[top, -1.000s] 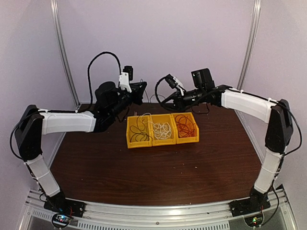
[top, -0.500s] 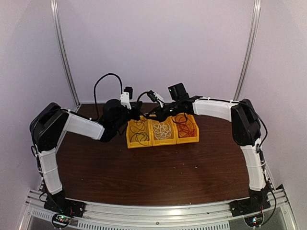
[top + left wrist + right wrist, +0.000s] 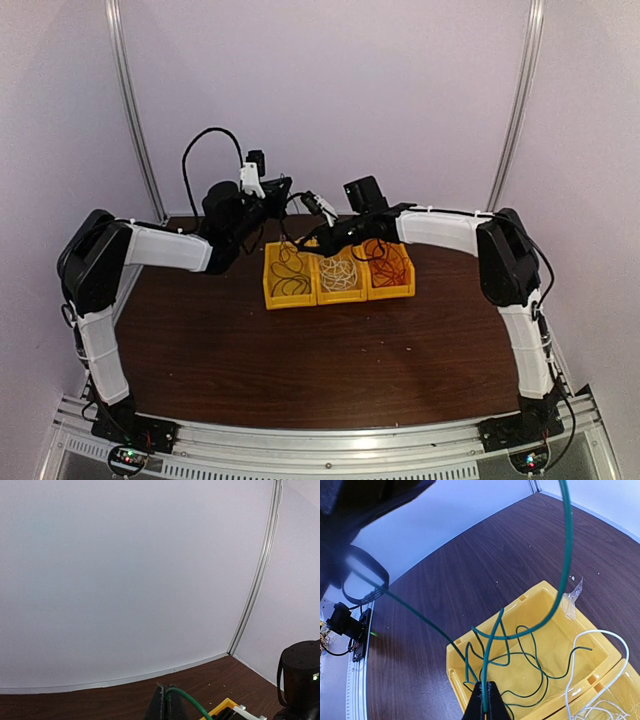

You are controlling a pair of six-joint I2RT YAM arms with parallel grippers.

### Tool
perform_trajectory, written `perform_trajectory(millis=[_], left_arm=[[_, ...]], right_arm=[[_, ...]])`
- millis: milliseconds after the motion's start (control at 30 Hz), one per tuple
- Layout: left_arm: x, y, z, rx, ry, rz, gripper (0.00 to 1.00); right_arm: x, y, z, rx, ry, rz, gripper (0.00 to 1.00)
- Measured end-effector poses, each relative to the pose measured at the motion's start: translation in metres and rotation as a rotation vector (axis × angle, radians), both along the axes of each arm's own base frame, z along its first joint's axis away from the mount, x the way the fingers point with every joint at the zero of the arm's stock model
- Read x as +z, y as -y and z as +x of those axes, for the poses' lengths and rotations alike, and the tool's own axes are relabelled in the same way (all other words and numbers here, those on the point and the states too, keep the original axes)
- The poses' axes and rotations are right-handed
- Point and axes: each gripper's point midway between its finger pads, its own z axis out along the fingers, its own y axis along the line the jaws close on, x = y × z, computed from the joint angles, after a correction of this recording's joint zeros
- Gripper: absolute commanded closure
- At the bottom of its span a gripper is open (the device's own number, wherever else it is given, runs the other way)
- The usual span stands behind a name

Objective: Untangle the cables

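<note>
Three yellow bins sit at the back of the table. The left bin (image 3: 272, 290) holds loops of dark green cable (image 3: 291, 275), the middle one a white cable (image 3: 340, 272), the right one a red cable (image 3: 385, 262). My left gripper (image 3: 288, 205) hangs above the left bin's far edge, shut (image 3: 165, 692) on a strand of the green cable (image 3: 192, 702) that arcs down to the bin. My right gripper (image 3: 312, 243) is low over the left and middle bins, shut (image 3: 484, 689) on another green strand (image 3: 490, 650) rising from the tangle. The white cable (image 3: 600, 635) lies beside it.
The yellow bin's rim (image 3: 520, 602) is just under my right fingers. The back wall and its metal corner post (image 3: 255, 585) are close behind my left gripper. The right arm's black housing (image 3: 300, 675) is near my left gripper. Dark wood table (image 3: 330, 350) lies in front of the bins.
Both arms swung inward over the bins. In the last half second my left gripper rose and moved back, drawing the green strand up; the right gripper stayed low over the bins.
</note>
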Motion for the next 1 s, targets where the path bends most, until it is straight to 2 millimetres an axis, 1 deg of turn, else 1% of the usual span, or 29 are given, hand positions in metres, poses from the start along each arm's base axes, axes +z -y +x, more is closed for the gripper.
perform_trajectory(millis=[133,200,267,333,400,433,533,600,800,833,933,1000], left_arm=[[0.002,0.002,-0.002,-0.015,0.002,-0.008,1.0],[0.001,0.002,-0.003,-0.019,0.008,-0.01,1.0],[-0.001,0.002,-0.005,-0.023,0.01,-0.009,1.0],[-0.004,0.001,-0.005,-0.025,0.009,-0.007,1.0],[-0.013,0.0,-0.007,-0.025,-0.002,-0.001,1.0],[-0.018,-0.001,-0.009,-0.024,-0.008,0.003,1.0],[-0.046,-0.005,-0.014,-0.023,-0.055,0.032,1.0],[-0.06,-0.007,-0.017,-0.023,-0.084,0.049,1.0],[-0.086,-0.011,-0.023,-0.023,-0.142,0.069,1.0],[-0.091,-0.012,-0.025,-0.023,-0.155,0.074,1.0],[-0.107,-0.015,-0.029,-0.024,-0.197,0.09,1.0],[-0.117,-0.015,-0.03,-0.026,-0.231,0.103,1.0]], right_arm=[[0.021,0.0,-0.001,0.0,0.037,0.027,1.0],[0.027,0.0,0.0,-0.004,0.051,0.035,1.0],[0.028,-0.001,0.001,-0.009,0.06,0.037,1.0],[0.024,-0.001,0.002,-0.015,0.058,0.031,1.0],[0.018,-0.002,0.003,-0.016,0.051,0.024,1.0],[0.013,-0.003,0.003,-0.017,0.046,0.018,1.0],[-0.006,-0.003,0.006,-0.031,0.028,-0.009,1.0],[-0.016,-0.004,0.007,-0.036,0.017,-0.024,1.0],[-0.048,-0.004,0.009,-0.054,-0.023,-0.079,1.0],[-0.051,-0.003,0.009,-0.057,-0.028,-0.086,1.0],[-0.05,-0.004,0.01,-0.063,-0.024,-0.09,0.97],[-0.049,-0.005,0.01,-0.062,-0.022,-0.091,0.88]])
